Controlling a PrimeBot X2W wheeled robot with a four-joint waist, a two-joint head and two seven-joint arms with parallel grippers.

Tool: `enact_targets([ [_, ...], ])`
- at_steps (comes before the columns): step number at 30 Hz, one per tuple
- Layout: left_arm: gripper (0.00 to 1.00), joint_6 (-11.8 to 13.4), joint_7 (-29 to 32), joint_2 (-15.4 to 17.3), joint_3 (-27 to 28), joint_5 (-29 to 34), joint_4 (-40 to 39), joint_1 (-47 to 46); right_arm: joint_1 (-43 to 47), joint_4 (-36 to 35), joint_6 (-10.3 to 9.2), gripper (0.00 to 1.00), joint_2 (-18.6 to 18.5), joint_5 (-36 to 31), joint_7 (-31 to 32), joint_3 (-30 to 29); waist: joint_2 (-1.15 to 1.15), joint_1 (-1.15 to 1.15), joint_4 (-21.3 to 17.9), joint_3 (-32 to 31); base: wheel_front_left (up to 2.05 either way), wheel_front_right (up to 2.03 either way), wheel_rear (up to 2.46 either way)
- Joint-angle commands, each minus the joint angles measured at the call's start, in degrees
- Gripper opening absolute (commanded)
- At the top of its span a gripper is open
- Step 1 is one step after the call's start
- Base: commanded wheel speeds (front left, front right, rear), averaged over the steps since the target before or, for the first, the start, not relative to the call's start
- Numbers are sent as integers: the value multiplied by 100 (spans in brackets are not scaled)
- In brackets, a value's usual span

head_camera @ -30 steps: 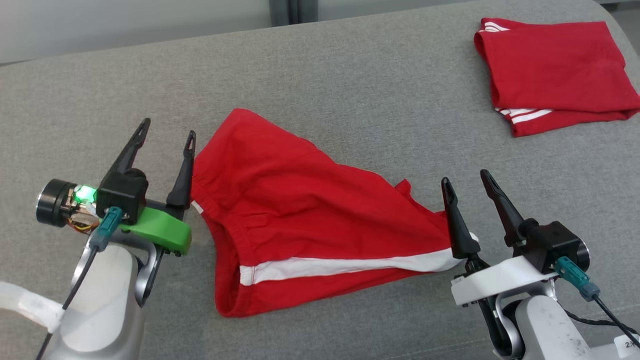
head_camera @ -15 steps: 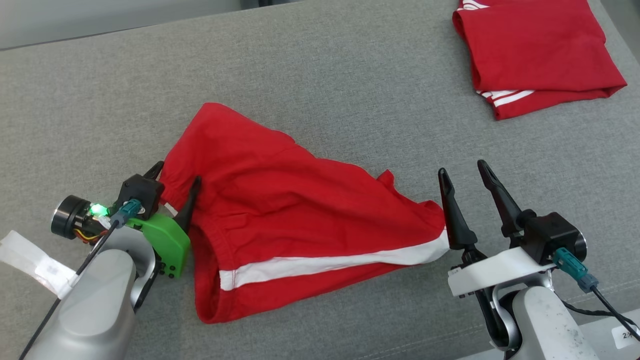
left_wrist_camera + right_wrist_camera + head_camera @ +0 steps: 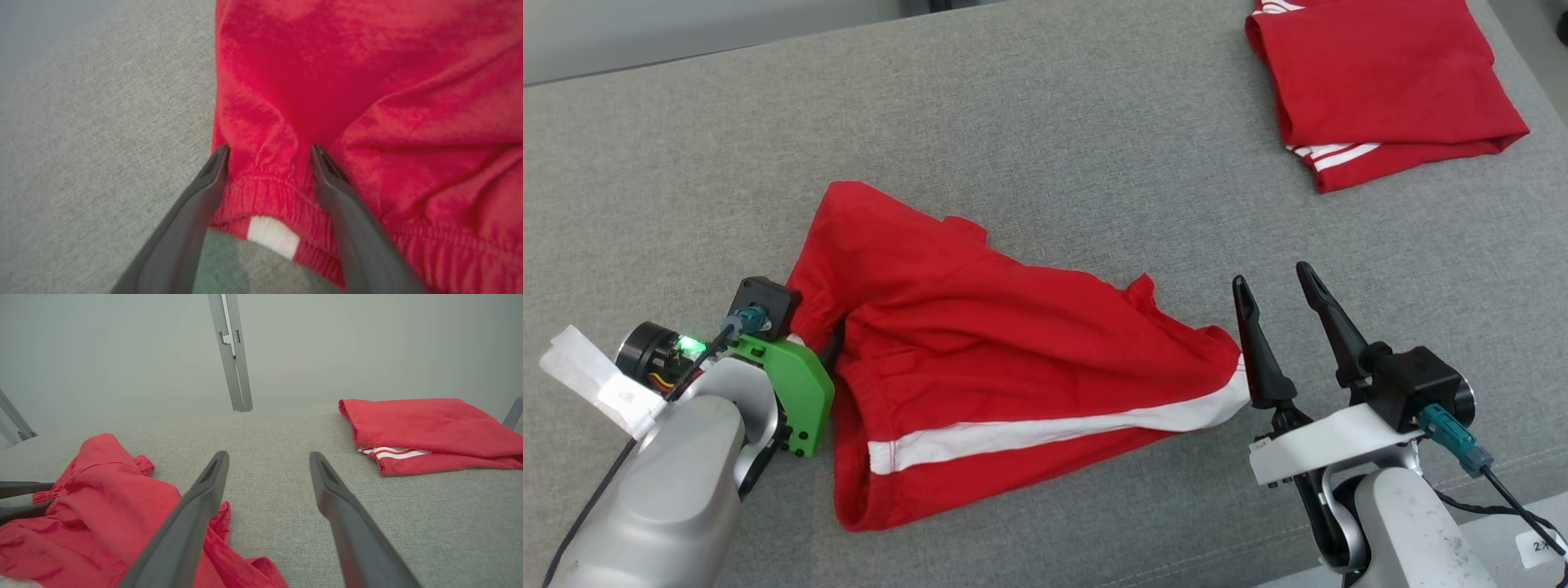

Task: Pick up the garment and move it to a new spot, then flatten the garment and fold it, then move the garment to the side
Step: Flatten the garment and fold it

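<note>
Second red garment (image 3: 1380, 82), folded, sits at the far right of the grey fabric surface (image 3: 1054, 122), well apart from the work. We see the left claw (image 3: 269, 153) tipped down onto the red shorts (image 3: 1013, 359), fingers spread open and straddling a bunch of elastic waistband. Right claw (image 3: 1272, 275) is open too, tips up, just beside the leg hem. Shorts lie mid-surface between both arms, rumpled, white side stripe showing.

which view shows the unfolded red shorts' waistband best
Left wrist view: the waistband lies close up between the left gripper's open fingers, gathers clear. Head view shows it partly behind that gripper; right wrist view, a scrap at far left.
</note>
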Motion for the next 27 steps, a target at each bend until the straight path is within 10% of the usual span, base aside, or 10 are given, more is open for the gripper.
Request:
enact_targets([
  [1,38,-9,169,31,-174,-54,270,133,-74,7,-5,100,-14,-19,-15,18,0,0,-20,11,0,0,0],
  [2,0,-9,148,27,-216,-73,297,93,-77,4,-5,100,-18,-18,-15,20,0,0,-28,16,0,0,0],
  [23,0,339,-1384,501,316,-302,838,-1166,-13,-68,-5,100,-1,-57,-15,-158,0,0,-236,129,0,0,0],
  [25,100,351,-1444,475,298,-271,838,-1091,9,-57,-5,100,1,-54,-15,-174,0,0,-201,123,0,0,0],
  [27,100,395,-1495,422,330,-280,772,-1010,22,-41,-5,100,5,-57,-15,-188,0,0,-157,92,0,0,0],
])
